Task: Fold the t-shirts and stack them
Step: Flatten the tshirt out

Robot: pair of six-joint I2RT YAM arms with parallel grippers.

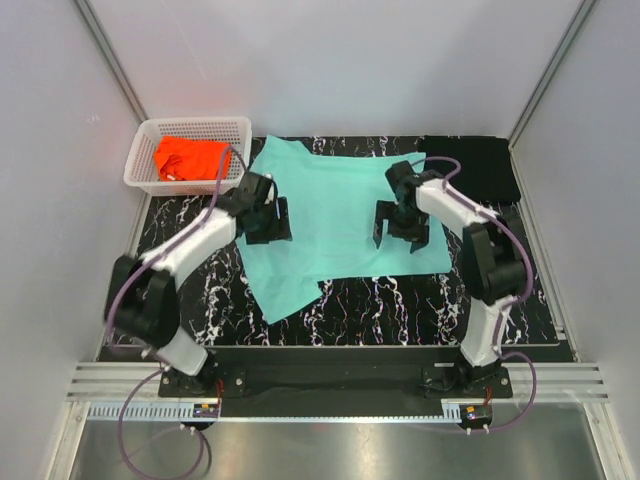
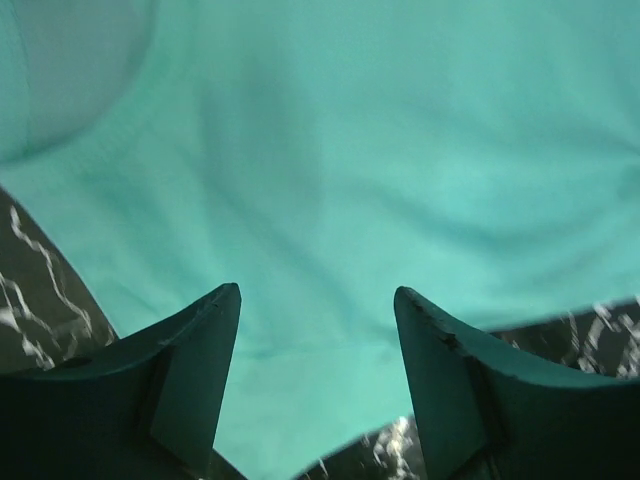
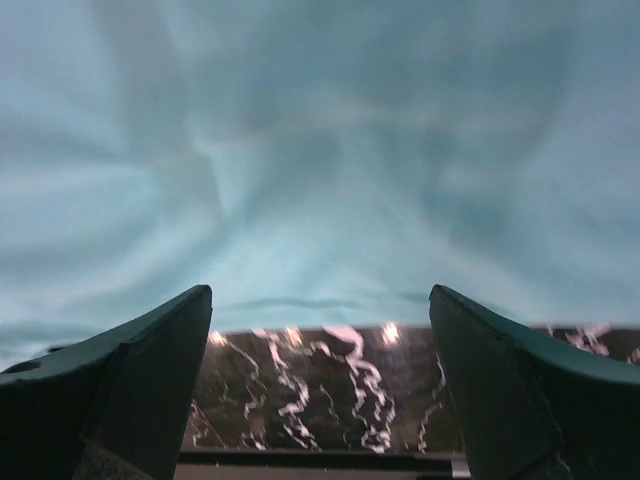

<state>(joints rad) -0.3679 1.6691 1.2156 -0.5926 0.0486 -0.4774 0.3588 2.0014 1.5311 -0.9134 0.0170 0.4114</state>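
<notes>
teal shirt (image 1: pixel 340 205) spread, unfolded | orange shirt (image 1: pixel 190 158) in basket (image 1: pixel 140 165) left of it, black shirt (image 1: pixel 480 165) right | left end effector (image 2: pixel 316 300), right end effector (image 3: pixel 320 300) apart over it | apparently nothing stacked

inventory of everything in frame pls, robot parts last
mint-teal t-shirt: 1, mint-teal, spread out mid-table
orange t-shirt: 1, bright orange, bunched inside the basket
black t-shirt: 1, black, far right corner
basket: 1, white lattice, far left corner
tabletop: 1, black with white veins
left arm: 1, white and black, left side
right arm: 1, white and black, right side
left claw: 1, dark, open over mint-teal t-shirt
right claw: 1, dark, open at its near edge
</notes>
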